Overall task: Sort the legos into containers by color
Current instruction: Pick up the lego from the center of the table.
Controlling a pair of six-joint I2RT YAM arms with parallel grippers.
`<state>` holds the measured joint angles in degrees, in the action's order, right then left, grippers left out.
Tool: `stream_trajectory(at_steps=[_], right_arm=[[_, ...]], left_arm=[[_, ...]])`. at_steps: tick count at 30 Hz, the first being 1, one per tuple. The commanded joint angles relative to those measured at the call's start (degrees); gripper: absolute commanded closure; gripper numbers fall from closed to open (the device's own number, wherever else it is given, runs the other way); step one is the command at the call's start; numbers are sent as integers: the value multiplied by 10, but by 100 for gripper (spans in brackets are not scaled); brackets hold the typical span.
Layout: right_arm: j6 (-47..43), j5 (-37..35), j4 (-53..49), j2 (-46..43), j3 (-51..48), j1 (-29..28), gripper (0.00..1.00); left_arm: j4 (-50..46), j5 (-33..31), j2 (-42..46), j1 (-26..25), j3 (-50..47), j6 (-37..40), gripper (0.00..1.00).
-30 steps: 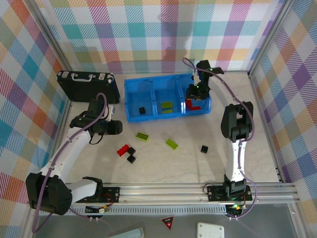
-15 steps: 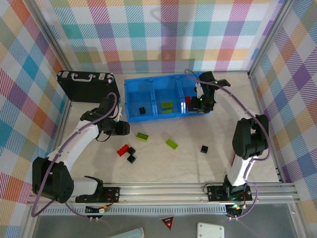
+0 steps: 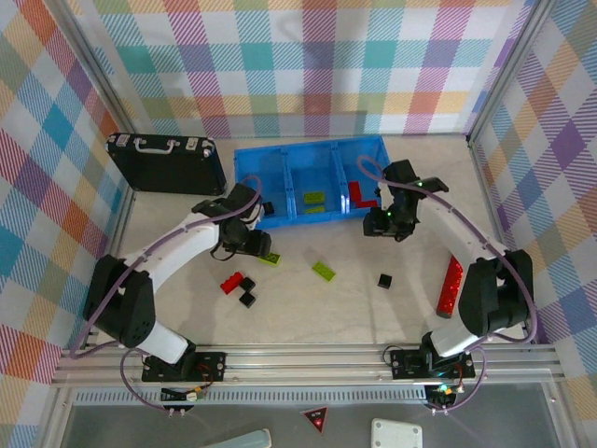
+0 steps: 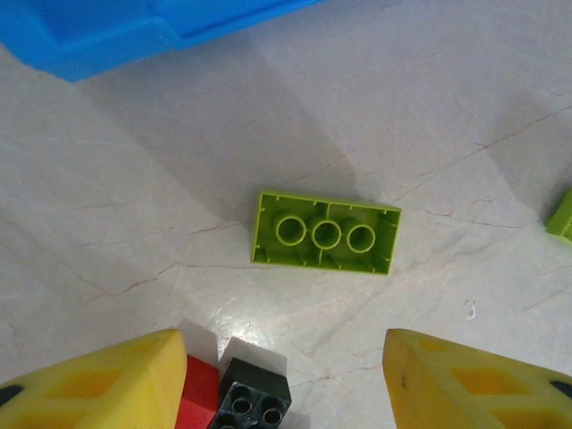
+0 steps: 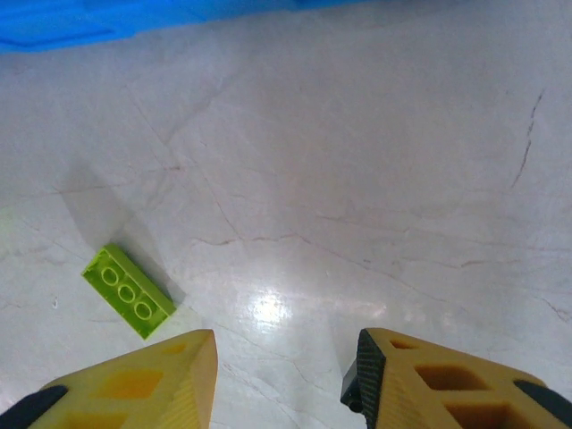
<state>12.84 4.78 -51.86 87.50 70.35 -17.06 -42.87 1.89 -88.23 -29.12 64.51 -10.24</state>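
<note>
Lying underside up on the pale marbled table (image 3: 364, 322), a lime-green brick (image 4: 324, 234) is being framed by the left gripper (image 4: 281, 384), whose yellow fingers (image 4: 98, 384) are being held wide apart with nothing between them. Three round tubes are being shown in the brick's hollow base. A red brick (image 4: 201, 395) and a black cube (image 4: 252, 404), touching each other, are being seen just beside the left finger. A second lime-green brick (image 5: 128, 290), also underside up, is being seen ahead of the right gripper (image 5: 286, 380), whose jaws are likewise being held apart and empty. Another black cube (image 3: 384, 279) is lying by itself on the table near the right arm.

Three compartments are being offered side by side by the bright blue bin (image 3: 317, 220). A small black piece (image 3: 268, 207) is being held in the left one, two lime-green pieces (image 3: 314, 198) in the middle one, and red pieces (image 3: 359, 196) in the right one. A black briefcase (image 3: 166, 161) is lying to the left of the bin.
</note>
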Motion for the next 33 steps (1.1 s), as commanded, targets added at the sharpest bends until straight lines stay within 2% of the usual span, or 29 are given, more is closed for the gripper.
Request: stream_trajectory(at_steps=[1, 14, 16, 22, 33], right_arm=[[5, -11, 1, -29, -21, -1, 53], [14, -30, -1, -68, -66, 0, 52], [14, -29, -3, -70, -69, -1, 52], [13, -33, -4, -73, -73, -1, 52], [12, -33, -4, -70, -74, -1, 52]], left_arm=[[0, -31, -28, -20, 32, 9, 36], [-8, -67, -122, -56, 76, 34, 4], [-8, -71, -131, -56, 78, 37, 2], [1, -74, -156, -61, 78, 40, 1], [23, -60, -179, -62, 63, 35, 10]])
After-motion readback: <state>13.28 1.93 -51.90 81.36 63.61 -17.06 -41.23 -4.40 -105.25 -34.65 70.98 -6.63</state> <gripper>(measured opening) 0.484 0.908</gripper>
